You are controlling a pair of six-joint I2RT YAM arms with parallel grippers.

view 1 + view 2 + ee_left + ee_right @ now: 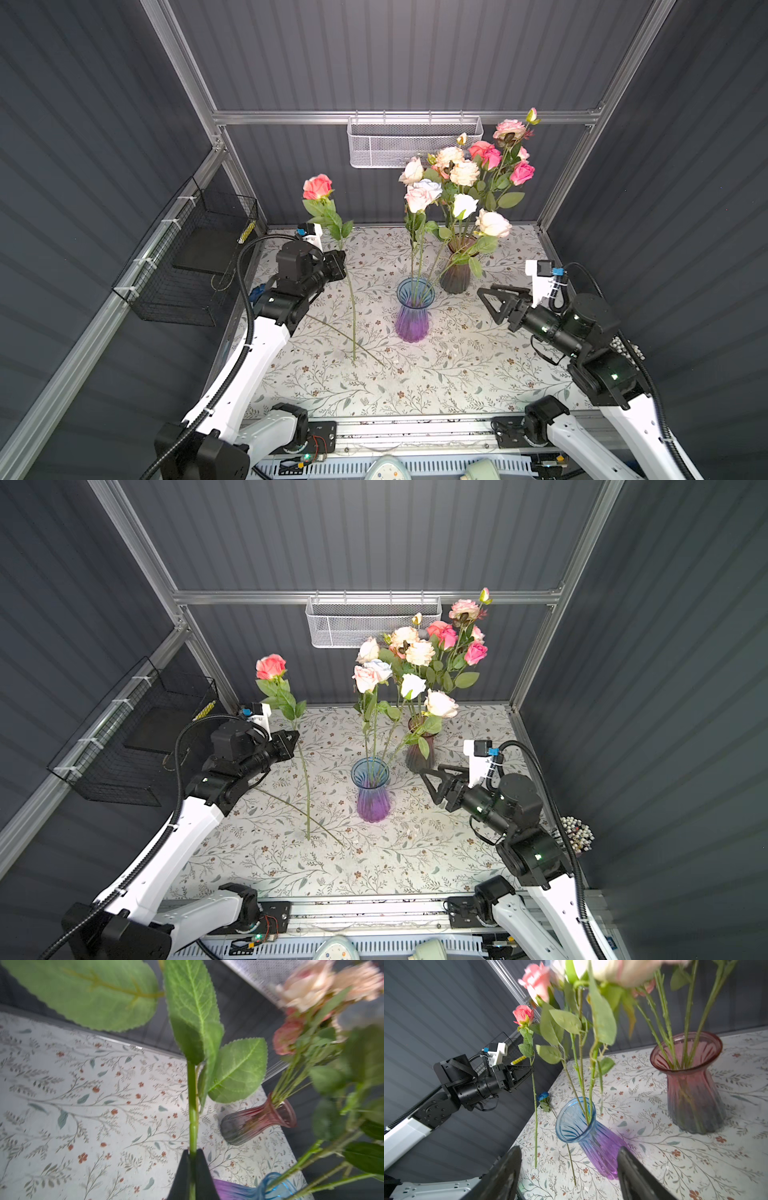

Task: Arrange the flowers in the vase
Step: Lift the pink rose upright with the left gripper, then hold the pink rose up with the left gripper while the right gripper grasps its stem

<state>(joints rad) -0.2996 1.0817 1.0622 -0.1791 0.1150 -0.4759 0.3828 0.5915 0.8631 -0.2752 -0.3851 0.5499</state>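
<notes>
My left hand (340, 262) pinches the coral rose (317, 187) by its stem, upright, near the tabletop (478, 374) left edge. Right hand (486, 296) is spread beside the blue-purple vase (413, 316), mid-tabletop, which holds some roses. More flowers (465, 172) are in the pink vase (456, 278) at the back edge.

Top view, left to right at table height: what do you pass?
Black wire basket on the wall → left gripper, shut on the stem of the coral-pink rose → blue-to-purple ribbed glass vase → smoky pink ribbed glass vase → right gripper, open.
</notes>
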